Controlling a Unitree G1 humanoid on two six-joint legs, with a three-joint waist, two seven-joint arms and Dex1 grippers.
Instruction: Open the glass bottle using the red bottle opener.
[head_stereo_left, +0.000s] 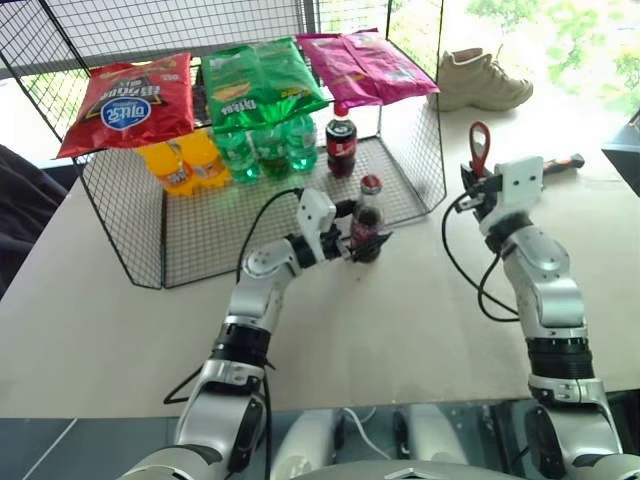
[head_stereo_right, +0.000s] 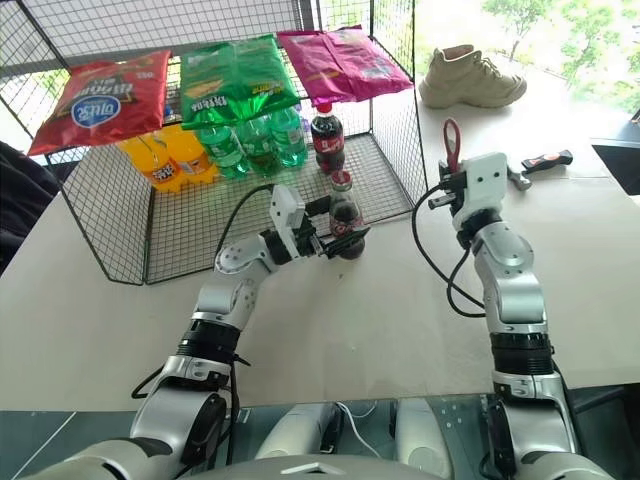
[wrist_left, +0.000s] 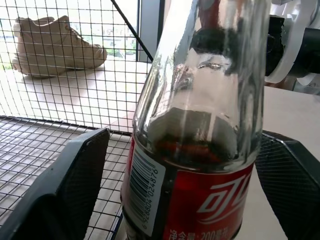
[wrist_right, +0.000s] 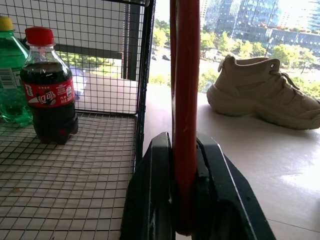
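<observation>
Right tool clamped on opener; left tool spread around bottle.

Your right tool (head_stereo_left: 478, 182) grips the opener (head_stereo_left: 480, 148) by its handle, ring end up, raised above the tabletop (head_stereo_left: 400, 320). Your left tool (head_stereo_left: 362, 240) has its fingers (wrist_left: 65, 185) spread on either side of the bottle (head_stereo_left: 368, 220), with gaps visible. The bottle stands upright on the tabletop, just outside the wire rack (head_stereo_left: 400, 190).
</observation>
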